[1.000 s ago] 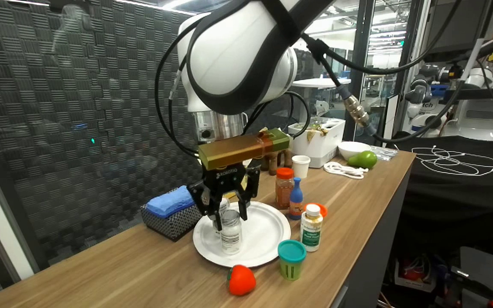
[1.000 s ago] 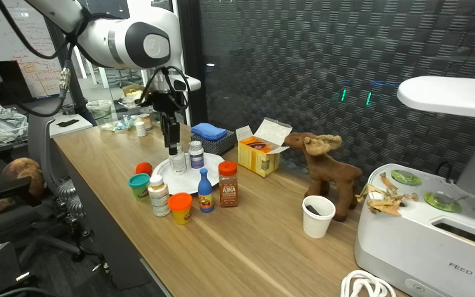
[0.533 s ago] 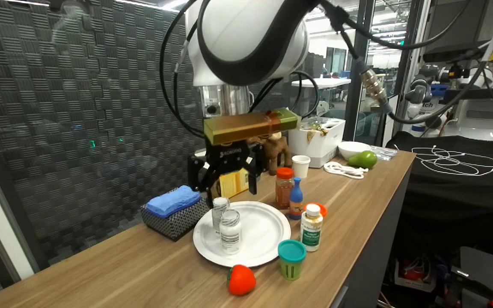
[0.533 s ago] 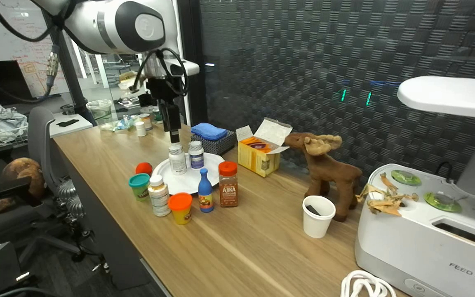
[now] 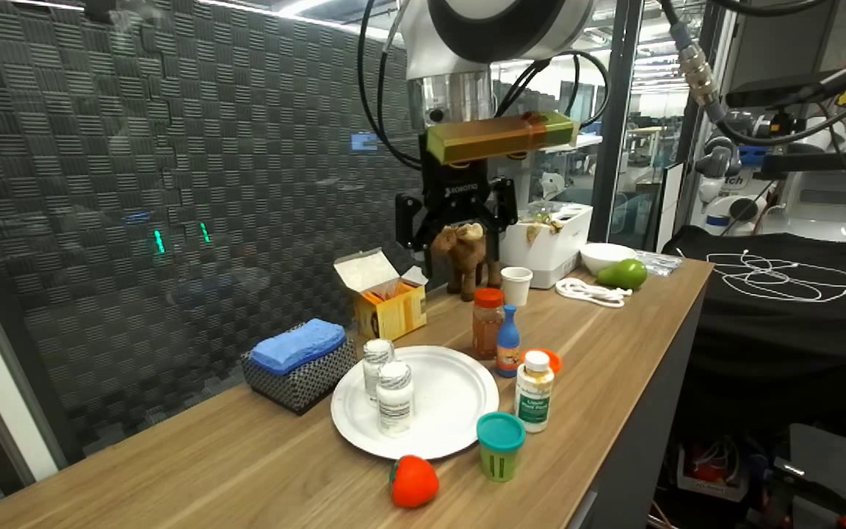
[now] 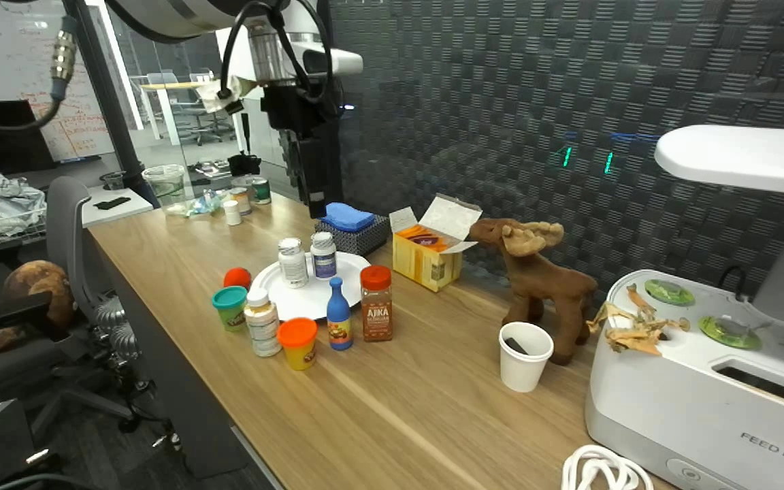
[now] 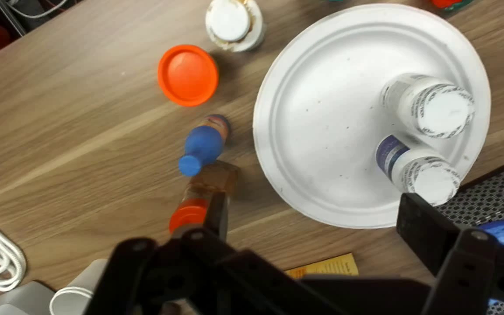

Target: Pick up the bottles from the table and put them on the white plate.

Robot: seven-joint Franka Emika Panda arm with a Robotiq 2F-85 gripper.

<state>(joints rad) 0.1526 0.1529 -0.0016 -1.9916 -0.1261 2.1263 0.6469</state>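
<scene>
A round white plate [image 7: 322, 135] lies flat on the wood-grain surface [image 5: 203, 459]. Inside its rim a pale-labelled white bottle [image 5: 395, 402] and a purple-labelled white bottle [image 6: 324, 257] stand upright, close together. Outside the plate, all upright: toward the surface's long open edge, a white plant-food bottle [image 5: 534, 394], an orange-lidded yellow tub [image 6: 298, 344] and a teal-lidded green tub [image 5: 500, 447]; farther in from that edge, a blue bottle [image 6: 339, 317] and a red-capped Ajika bottle [image 6: 377, 305], side by side.

Hand [image 7: 313, 208] downward beneath the wrist [image 5: 452, 99], jaws wide apart.
</scene>
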